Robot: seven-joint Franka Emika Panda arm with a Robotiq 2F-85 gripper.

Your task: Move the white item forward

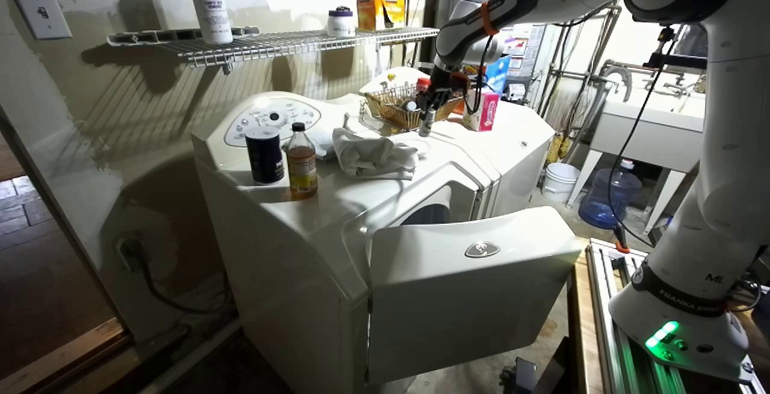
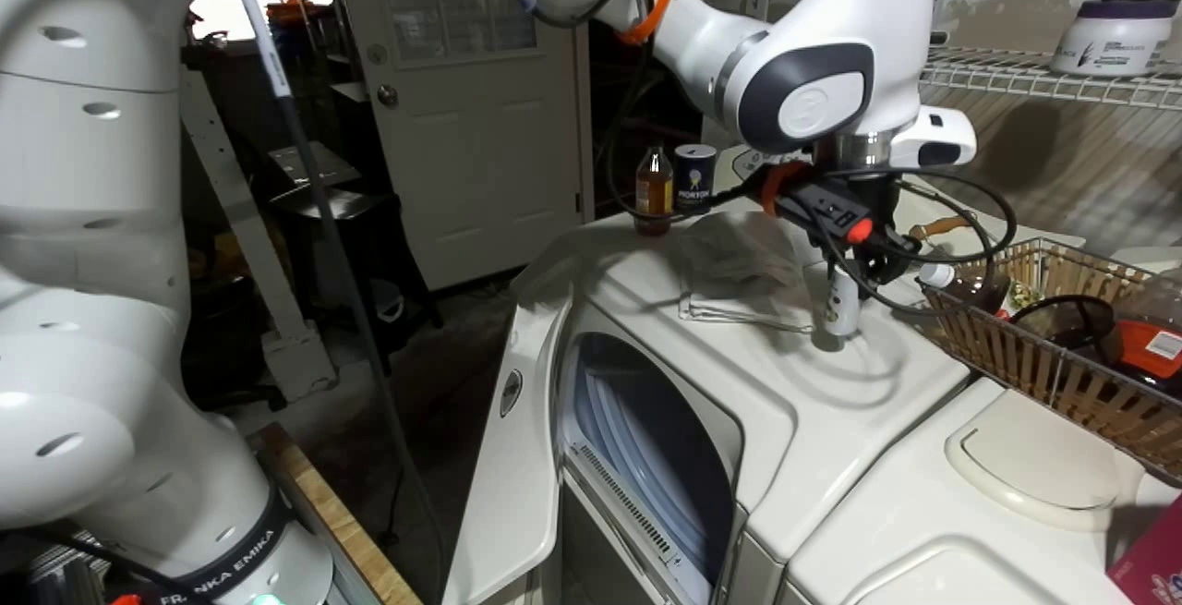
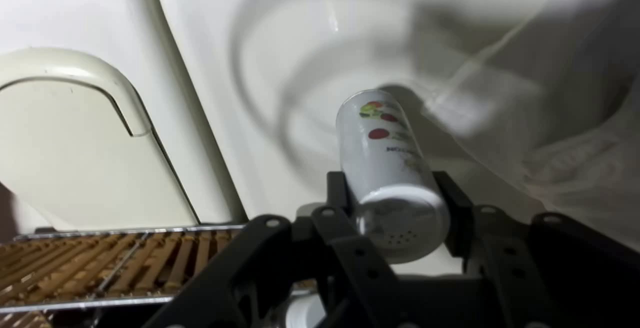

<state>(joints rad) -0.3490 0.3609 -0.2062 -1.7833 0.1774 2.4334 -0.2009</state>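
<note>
A white cylindrical shaker (image 3: 375, 142) with small printed vegetables and a holed top shows in the wrist view. My gripper (image 3: 391, 193) is shut on its upper part, with one finger against each side. In both exterior views the shaker (image 1: 426, 124) (image 2: 841, 307) hangs almost upright below the gripper, over the white machine top (image 2: 886, 383). Its base is at or just above that surface; I cannot tell if it touches. A crumpled white cloth (image 1: 376, 156) lies close beside it, and also shows in the wrist view (image 3: 560, 132).
A wicker basket (image 2: 1053, 356) with bottles stands just behind the gripper. A pink box (image 1: 481, 112) is beyond it. A dark canister (image 1: 264, 156) and an amber bottle (image 1: 302, 168) stand past the cloth. The machine's door (image 1: 469, 286) is open at the front. A wire shelf (image 1: 301, 45) is above.
</note>
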